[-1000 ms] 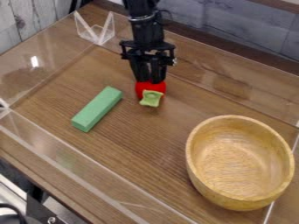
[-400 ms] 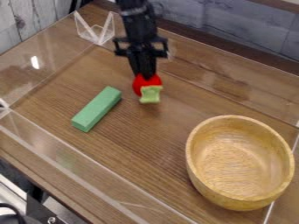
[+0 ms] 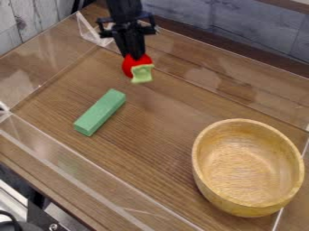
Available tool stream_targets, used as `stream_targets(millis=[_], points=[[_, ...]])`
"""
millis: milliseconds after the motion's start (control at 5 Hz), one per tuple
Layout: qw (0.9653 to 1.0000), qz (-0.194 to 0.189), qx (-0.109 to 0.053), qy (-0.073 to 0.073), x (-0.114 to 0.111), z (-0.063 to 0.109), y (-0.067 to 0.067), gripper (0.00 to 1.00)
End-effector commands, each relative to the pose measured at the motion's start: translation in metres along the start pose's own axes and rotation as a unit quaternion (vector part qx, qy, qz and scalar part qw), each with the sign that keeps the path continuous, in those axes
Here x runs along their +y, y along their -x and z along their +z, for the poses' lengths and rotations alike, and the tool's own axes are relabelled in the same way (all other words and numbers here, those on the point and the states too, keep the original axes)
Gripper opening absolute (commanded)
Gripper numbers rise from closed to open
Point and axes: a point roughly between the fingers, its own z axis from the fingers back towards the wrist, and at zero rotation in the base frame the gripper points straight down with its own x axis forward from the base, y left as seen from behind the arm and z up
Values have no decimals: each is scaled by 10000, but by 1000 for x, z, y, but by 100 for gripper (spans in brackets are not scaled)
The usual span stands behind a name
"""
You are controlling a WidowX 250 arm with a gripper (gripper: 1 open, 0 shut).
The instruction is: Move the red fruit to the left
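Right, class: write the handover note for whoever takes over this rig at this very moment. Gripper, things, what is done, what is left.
Gripper: shut on the red fruit, pointing steeply down.
Red fruit: lifted clear of the table, hanging from the gripper up and to the left of where it lay a second ago.
Green block: lying flat on the table, untouched.
Wooden bowl: at lower right, nothing in it.
Done: fruit gripped, lifted, carry leftward begun.
Left: finish the carry to the left, set the fruit down, release.
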Motion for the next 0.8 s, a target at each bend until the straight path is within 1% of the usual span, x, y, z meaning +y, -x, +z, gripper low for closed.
stream_targets(millis=[0, 200, 600], points=[[9991, 124, -406, -75, -5, 14, -6, 0], [9984, 319, -458, -45, -8, 7, -6, 0], [9959, 702, -570, 26, -17, 12, -2, 0]])
